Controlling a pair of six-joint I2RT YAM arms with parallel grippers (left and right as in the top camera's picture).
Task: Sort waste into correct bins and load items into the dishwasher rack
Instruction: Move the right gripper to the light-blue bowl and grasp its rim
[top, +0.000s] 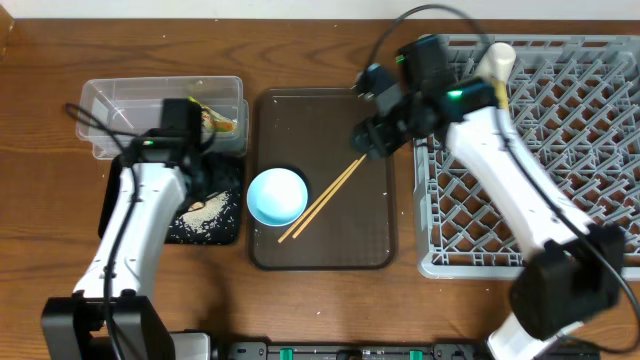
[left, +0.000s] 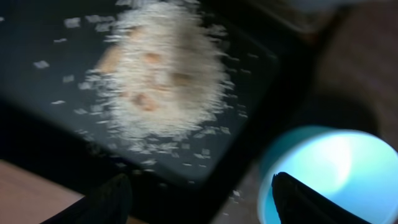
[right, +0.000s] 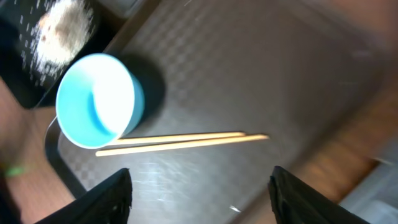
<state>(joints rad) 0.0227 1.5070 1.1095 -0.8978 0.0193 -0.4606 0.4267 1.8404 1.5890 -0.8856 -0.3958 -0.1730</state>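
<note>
The left end effector (left: 200, 186) is released, its two fingers spread wide with nothing between them, poised over the shallow black tray (top: 228, 172) on the tabletop (top: 40, 200). A loose pile of white rice-like scraps (left: 161, 68) lies in that tray, with stray grains scattered around it. Just behind the black tray stands the clear plastic tub (top: 120, 100), and the yellow-green snack wrapper (top: 222, 122) lies inside it at its right end. The right end effector (right: 200, 180) is likewise released and empty, held above the brown serving tray (top: 320, 120) near the upper end of the wooden chopsticks (right: 180, 143). The chopsticks lie side by side, flat on the brown tray, touching or nearly touching the light blue bowl (top: 277, 195), which sits upright at the tray's left side. The grey dishwasher rack (top: 560, 140) stands to the right of the brown tray, under the right arm.
</note>
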